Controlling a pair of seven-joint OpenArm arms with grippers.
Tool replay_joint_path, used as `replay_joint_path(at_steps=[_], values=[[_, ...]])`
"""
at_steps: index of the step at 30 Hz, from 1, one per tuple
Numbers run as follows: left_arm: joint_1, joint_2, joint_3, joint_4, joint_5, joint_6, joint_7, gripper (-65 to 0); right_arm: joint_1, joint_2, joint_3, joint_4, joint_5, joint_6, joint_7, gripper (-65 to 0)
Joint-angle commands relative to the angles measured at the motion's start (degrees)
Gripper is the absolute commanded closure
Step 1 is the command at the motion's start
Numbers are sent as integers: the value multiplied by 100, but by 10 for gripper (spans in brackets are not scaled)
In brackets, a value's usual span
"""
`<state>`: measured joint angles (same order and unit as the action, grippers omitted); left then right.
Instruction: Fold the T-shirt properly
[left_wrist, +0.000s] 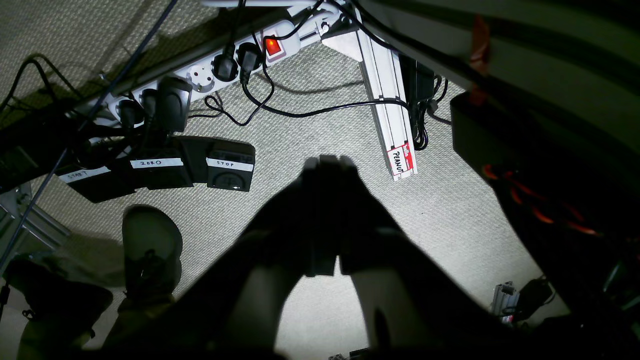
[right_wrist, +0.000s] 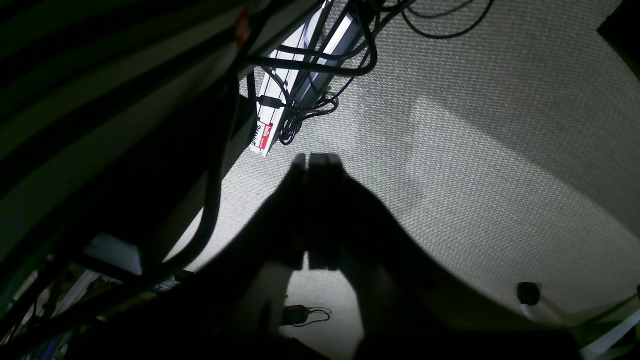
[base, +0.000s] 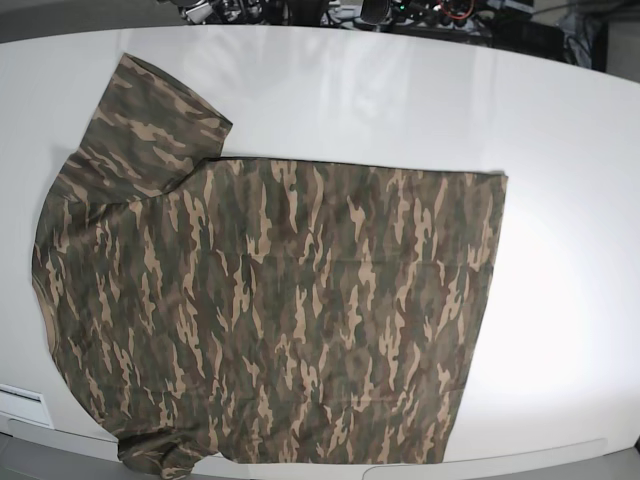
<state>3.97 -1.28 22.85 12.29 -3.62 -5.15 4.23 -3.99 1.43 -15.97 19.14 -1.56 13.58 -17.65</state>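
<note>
The camouflage T-shirt lies spread flat on the white table in the base view, one sleeve reaching toward the far left, its hem toward the right. Its near edge runs along the table's front edge. Neither arm shows in the base view. In the left wrist view my left gripper hangs over carpeted floor, jaws pressed together with nothing between them. My right gripper looks the same in the right wrist view: shut, empty, dark against the carpet. The shirt is out of both wrist views.
On the floor in the left wrist view lie a white power strip with plugs and cables, black pedals labelled START, ZERO, STOP, an aluminium leg and a shoe. Another aluminium leg with cables shows in the right wrist view.
</note>
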Motion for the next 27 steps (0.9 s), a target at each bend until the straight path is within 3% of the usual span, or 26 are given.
replay_joint_path(at_steps=[1, 9, 15, 21, 27], values=[[0, 4, 7, 24, 17, -42, -46, 0, 83, 13, 15, 76, -22, 39, -37, 0], [0, 4, 7, 24, 17, -282, -103, 0, 83, 15, 15, 76, -22, 39, -42, 0], [0, 4, 7, 24, 17, -280, -103, 0, 83, 15, 15, 76, -22, 50, -127, 0], [0, 4, 7, 24, 20, -326, -103, 0, 81, 15, 15, 76, -22, 332, -157, 0], [13, 2, 7, 87, 20, -409, -101, 0, 81, 15, 15, 76, -24, 337, -170, 0]])
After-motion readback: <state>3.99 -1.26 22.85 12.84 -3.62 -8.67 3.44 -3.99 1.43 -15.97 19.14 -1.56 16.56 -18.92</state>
